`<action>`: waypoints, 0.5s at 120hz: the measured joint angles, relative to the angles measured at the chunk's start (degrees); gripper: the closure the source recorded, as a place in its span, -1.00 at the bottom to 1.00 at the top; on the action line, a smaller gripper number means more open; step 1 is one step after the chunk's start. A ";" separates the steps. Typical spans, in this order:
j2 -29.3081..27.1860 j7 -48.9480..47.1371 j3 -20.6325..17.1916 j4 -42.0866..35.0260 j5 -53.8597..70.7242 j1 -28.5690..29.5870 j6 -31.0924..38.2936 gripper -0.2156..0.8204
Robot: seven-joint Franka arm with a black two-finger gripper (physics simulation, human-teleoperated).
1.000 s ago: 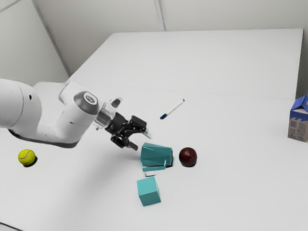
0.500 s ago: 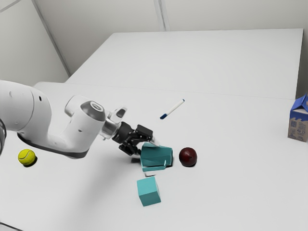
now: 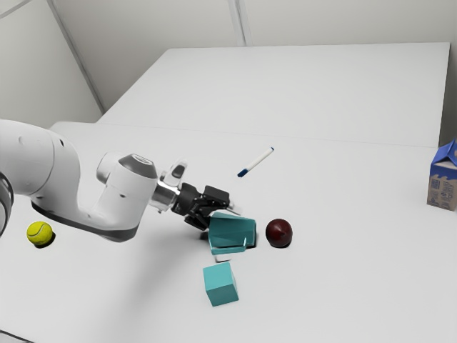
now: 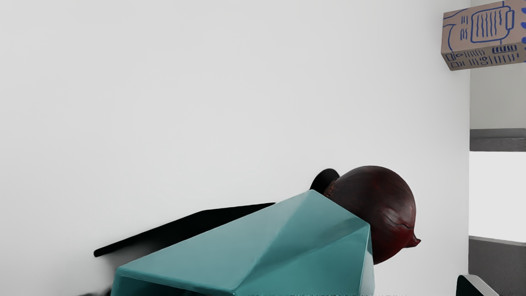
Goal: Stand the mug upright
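Note:
My gripper (image 3: 222,219) is at the mug's exterior-view left end, its fingers spread apart. The teal faceted mug (image 3: 233,233) lies on its side on the table, its handle toward the exterior view's bottom. In the wrist view the open gripper (image 4: 284,290) has its tips far apart at the bottom edge, with the mug (image 4: 263,250) extending between them. The mug's open end faces my hand, and its far end stands before the dark red onion. The handle is hidden in the wrist view.
A dark red onion (image 3: 279,233) sits just beyond the mug. A teal cube (image 3: 221,284) stands near the handle side. A marker (image 3: 255,162) lies farther back, a tennis ball (image 3: 39,233) at the exterior view's left, a carton (image 3: 443,182) at its right edge.
My hand has moved toward the exterior view's right and slightly down, up to the mug, slowing over the last half second. The mug and the other objects have not visibly moved.

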 joint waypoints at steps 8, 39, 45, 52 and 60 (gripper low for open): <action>0.00 0.99 0.00 -0.05 -0.15 -0.02 -0.52 -0.57; -0.73 4.09 0.00 -1.19 -0.38 0.03 -1.47 -0.26; -0.77 4.56 0.00 -1.23 -0.39 0.05 -1.53 -0.19; -0.75 5.05 0.00 -1.22 -0.42 0.06 -1.57 -0.09; -0.72 5.56 0.00 -1.24 -0.45 0.06 -1.59 0.03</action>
